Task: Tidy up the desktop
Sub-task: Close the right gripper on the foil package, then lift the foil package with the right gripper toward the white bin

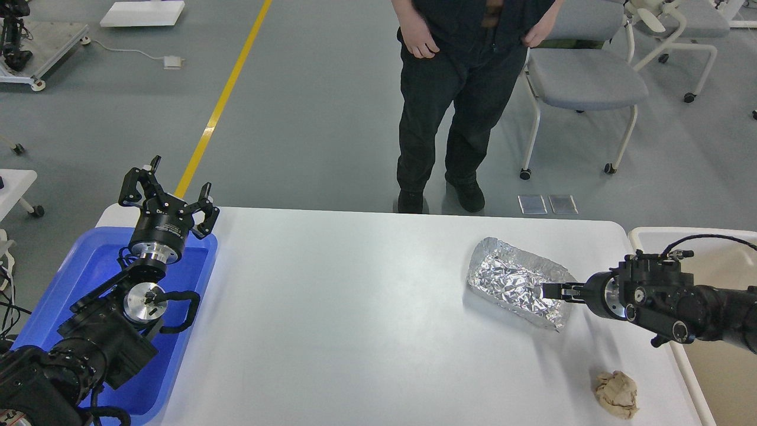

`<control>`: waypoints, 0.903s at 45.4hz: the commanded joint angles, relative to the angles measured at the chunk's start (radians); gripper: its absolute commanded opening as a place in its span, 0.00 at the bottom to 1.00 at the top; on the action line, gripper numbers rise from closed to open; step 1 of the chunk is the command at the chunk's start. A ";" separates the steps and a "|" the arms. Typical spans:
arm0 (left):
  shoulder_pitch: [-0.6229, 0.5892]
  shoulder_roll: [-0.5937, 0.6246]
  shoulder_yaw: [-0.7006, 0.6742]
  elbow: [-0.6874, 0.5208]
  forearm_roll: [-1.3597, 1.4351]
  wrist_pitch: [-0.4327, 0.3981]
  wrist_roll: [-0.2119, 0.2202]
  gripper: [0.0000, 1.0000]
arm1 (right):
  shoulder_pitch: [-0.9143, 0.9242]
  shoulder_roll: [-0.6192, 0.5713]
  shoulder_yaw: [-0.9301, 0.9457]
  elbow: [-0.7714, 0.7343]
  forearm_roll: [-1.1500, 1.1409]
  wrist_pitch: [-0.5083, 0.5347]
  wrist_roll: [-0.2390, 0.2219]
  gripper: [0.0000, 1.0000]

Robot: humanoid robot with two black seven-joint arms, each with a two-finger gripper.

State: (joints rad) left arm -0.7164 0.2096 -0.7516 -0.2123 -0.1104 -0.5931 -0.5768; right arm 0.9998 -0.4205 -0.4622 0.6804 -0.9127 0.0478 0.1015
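White table (366, 307) filling the lower centre of the frame, with two items left to clear. Foil tray (517, 281), centre right: thin crumpled aluminium, judged very light, easily dented and slippery; best taken by its rim. The right gripper (550, 291) reaches in from the right edge with its fingers at the tray's near rim, still open and not yet pinching it. Paper wad (617, 393), lower right: soft, light, compressible, graspable anywhere. Left gripper (168, 198), fingers spread and empty, above the blue tray (77, 284) at lower left. White-rimmed bin (680, 234) at the right edge. A person (461, 100) stands beyond the table's far edge; nothing lies between tray and bin
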 commanded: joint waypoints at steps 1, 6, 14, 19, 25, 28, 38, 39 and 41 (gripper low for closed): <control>0.000 -0.001 -0.002 0.001 0.000 0.001 0.000 1.00 | -0.023 0.002 0.002 -0.009 -0.022 -0.013 0.072 0.73; 0.000 -0.001 -0.002 0.001 0.000 0.001 0.000 1.00 | -0.027 0.003 0.011 -0.010 -0.023 -0.017 0.070 0.71; 0.000 -0.001 0.000 -0.001 0.000 0.001 0.000 1.00 | -0.032 0.009 0.011 -0.022 -0.022 -0.022 0.067 0.53; 0.000 -0.001 0.000 -0.001 0.000 0.001 0.000 1.00 | -0.033 0.009 0.011 -0.022 -0.022 -0.020 0.067 0.08; 0.000 -0.001 0.000 0.001 0.000 0.001 0.000 1.00 | -0.040 0.008 0.011 -0.024 -0.022 -0.019 0.064 0.00; 0.000 -0.001 0.000 0.001 0.000 0.001 0.000 1.00 | -0.041 0.009 0.010 -0.028 -0.020 -0.019 0.061 0.00; 0.000 0.001 0.000 -0.001 0.000 0.001 0.000 1.00 | -0.047 0.005 0.013 -0.032 -0.008 -0.016 0.063 0.00; 0.000 0.001 0.000 0.001 0.000 0.001 0.000 1.00 | -0.044 0.005 0.014 -0.032 -0.003 -0.010 0.064 0.00; 0.000 -0.001 0.000 0.001 0.000 0.001 0.000 1.00 | -0.041 0.005 0.022 -0.028 0.005 -0.006 0.070 0.00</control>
State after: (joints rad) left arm -0.7163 0.2090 -0.7517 -0.2125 -0.1104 -0.5922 -0.5768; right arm 0.9571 -0.4133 -0.4503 0.6521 -0.9277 0.0296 0.1637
